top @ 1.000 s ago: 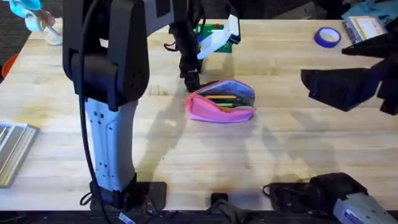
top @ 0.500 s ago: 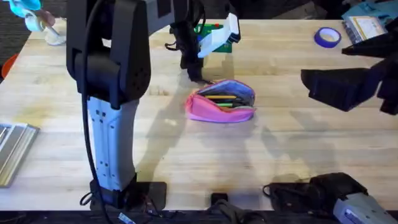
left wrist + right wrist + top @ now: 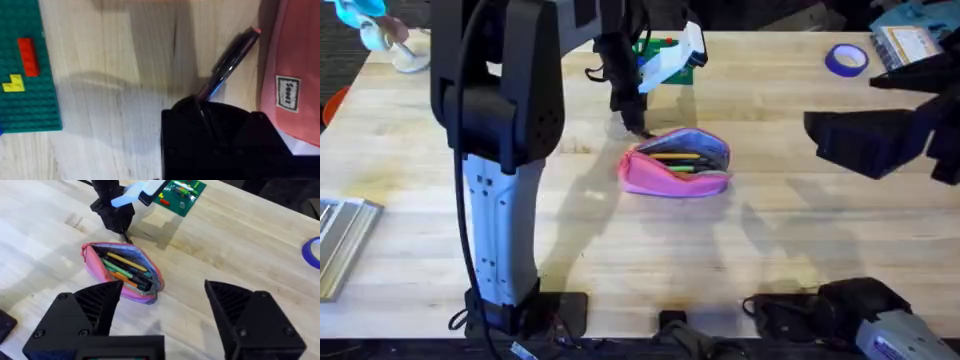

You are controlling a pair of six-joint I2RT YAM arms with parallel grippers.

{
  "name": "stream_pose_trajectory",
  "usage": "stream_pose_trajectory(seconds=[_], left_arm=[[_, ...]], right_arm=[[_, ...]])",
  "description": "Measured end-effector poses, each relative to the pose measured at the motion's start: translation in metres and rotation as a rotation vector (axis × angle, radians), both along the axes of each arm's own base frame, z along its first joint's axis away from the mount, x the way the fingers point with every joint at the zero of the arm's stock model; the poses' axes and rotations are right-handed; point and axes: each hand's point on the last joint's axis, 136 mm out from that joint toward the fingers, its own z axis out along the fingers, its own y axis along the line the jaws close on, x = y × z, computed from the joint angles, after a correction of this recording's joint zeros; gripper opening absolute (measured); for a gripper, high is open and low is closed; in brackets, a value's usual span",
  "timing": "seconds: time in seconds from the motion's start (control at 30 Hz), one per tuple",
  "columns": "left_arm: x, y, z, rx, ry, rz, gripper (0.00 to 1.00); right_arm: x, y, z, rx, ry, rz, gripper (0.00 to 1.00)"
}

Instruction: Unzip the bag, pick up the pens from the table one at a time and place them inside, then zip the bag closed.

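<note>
The light butcher-block wooden table (image 3: 790, 240) lies bare across its near half, with wide open room in front of the pouch and to both sides of it. Clutter keeps to the margins: a roll of blue tape (image 3: 846, 59) near the far right edge, a green toy-brick baseplate (image 3: 665, 55) at the far edge, and a flat metal tray (image 3: 342, 243) hanging over the left edge.

The pink soft fabric pencil pouch (image 3: 676, 162) sits mid-table with its zipper open, and several slim pens, orange, yellow, green and dark (image 3: 125, 269), lie lengthwise inside it.

The left gripper (image 3: 632, 124) reaches down just behind the pouch's far left end. Its black fingers are clamped on a dark slim pen with a reddish tip (image 3: 231, 59), which slants above the bare wood right beside the pouch's pink edge with its label; the baseplate lies well off to the other side.

The right gripper (image 3: 162, 312) hangs above the table to the pouch's right, its two black fingers spread wide apart and holding nothing, with clear wood between it and the pouch.
</note>
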Motion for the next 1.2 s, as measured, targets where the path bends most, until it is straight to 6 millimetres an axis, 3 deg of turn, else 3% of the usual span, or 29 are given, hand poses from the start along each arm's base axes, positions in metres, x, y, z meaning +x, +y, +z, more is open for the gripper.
stream_pose_trajectory(seconds=[0.1, 0.33, 0.5, 0.7, 1.07, 1.2], left_arm=[[-0.003, 0.002, 0.002, 0.018, 0.031, 0.003, 0.043], [0.012, -0.006, 0.055, -0.005, -0.01, 0.025, 0.043], [0.001, -0.01, 0.076, 0.004, 0.017, 0.033, 0.043], [-0.015, -0.025, 0.088, 0.016, 0.041, 0.009, 0.043], [-0.051, -0.064, 0.089, 0.09, 0.061, -0.057, 0.041], [-0.056, -0.066, 0.104, 0.078, 0.031, -0.069, 0.041]], right_arm=[[0.0, 0.0, 0.0, 0.0, -0.002, 0.0, 0.998], [0.004, 0.0, 0.006, 0.004, -0.028, 0.0, 0.998], [0.008, 0.001, 0.013, 0.008, -0.063, 0.0, 0.998], [0.012, 0.002, 0.019, 0.012, -0.094, 0.0, 0.998], [0.012, 0.002, 0.019, 0.012, -0.095, 0.0, 0.998], [0.012, 0.002, 0.019, 0.012, -0.095, 0.0, 0.998]])
